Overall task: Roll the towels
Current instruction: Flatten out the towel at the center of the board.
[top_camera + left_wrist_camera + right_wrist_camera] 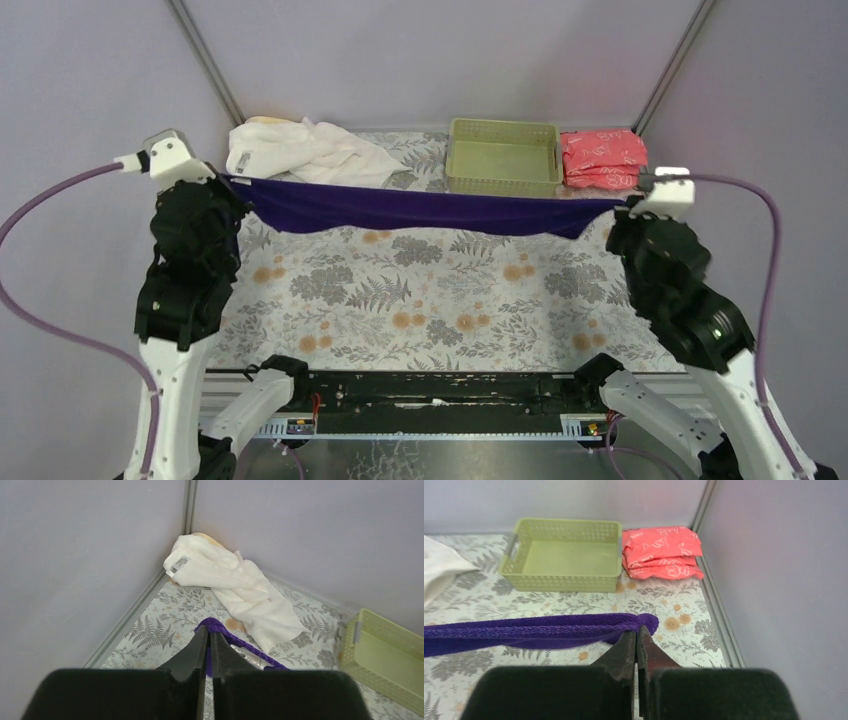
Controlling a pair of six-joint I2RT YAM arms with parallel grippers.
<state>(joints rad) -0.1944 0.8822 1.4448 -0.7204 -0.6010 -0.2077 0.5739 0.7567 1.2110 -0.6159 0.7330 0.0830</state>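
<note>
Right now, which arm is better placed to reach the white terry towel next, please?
Left, probably: the white terry towel lies just beyond the left gripper; the right gripper holds the purple towel's opposite end.

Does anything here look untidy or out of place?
The white towel lies crumpled in the far left corner, partly over the pale yellow towel. The purple towel hangs stretched between the left gripper and right gripper. Nothing looks spilled or damaged.

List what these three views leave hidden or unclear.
- Yellow towel: top and left wrist views, nearly all buried under the white towel.
- Purple towel: left wrist view, mostly behind the left fingers.
- Right fingers: top view, hidden by their own arm.
- Packets: right wrist view, stacked, count unclear.
</note>
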